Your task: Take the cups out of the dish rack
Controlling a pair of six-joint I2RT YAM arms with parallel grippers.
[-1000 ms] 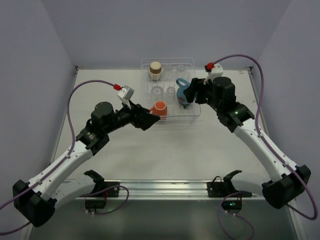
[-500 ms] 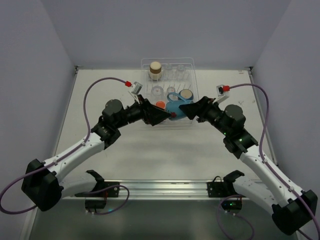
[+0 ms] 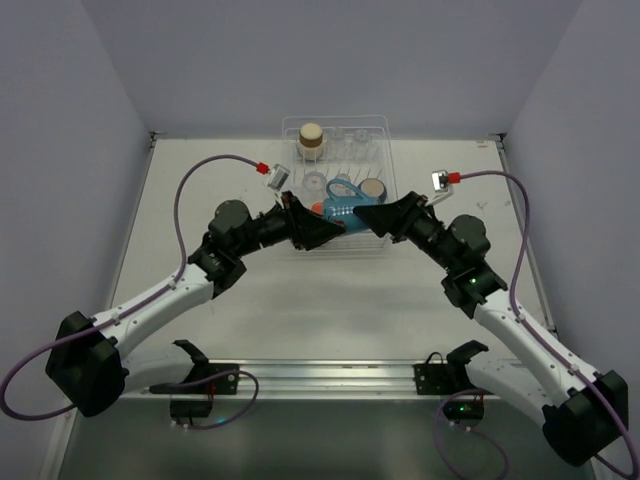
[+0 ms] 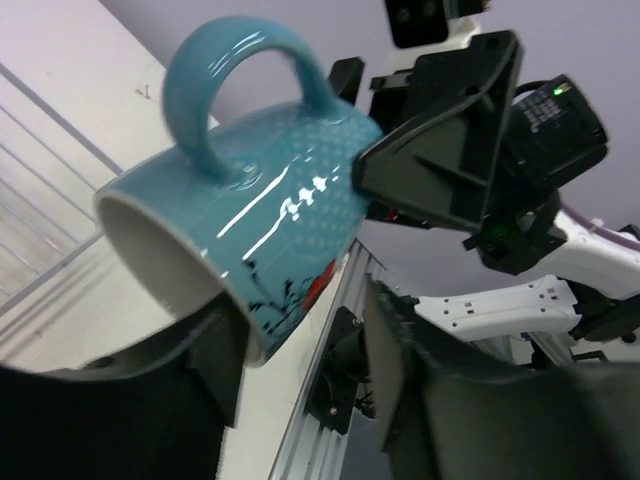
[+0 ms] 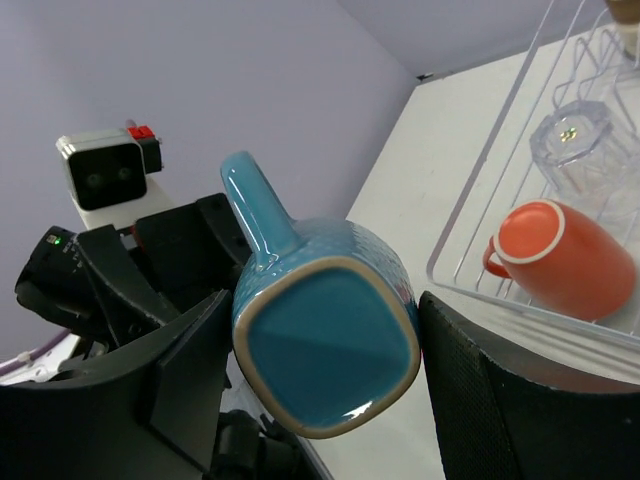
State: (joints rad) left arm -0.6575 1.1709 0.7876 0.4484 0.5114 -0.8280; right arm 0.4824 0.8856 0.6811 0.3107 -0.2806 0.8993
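A blue mug (image 3: 343, 212) hangs on its side in the air over the near edge of the dish rack (image 3: 385, 140). My right gripper (image 3: 362, 213) is shut on its base end (image 5: 325, 340), one finger on each side, handle up. My left gripper (image 3: 330, 226) faces it from the left. In the left wrist view the mug's mouth end (image 4: 270, 190) lies between the left gripper's (image 4: 305, 320) jaws: the rim rests against one finger, and a gap separates it from the other. An orange mug (image 5: 565, 255) lies in the rack. A brown cup (image 3: 311, 140) stands at the rack's far left.
Clear tumblers (image 3: 315, 182) sit upside down among the prongs, one seen in the right wrist view (image 5: 575, 135). Another round cup (image 3: 372, 187) stands in the rack's right half. Both arms meet over the rack's near wall (image 5: 470, 270). Bare white tabletop (image 3: 330, 300) lies nearer.
The right gripper lifted the blue mug out of the rack's right side and carried it left and nearer. The left gripper came in to the mug's mouth and its jaws have narrowed.
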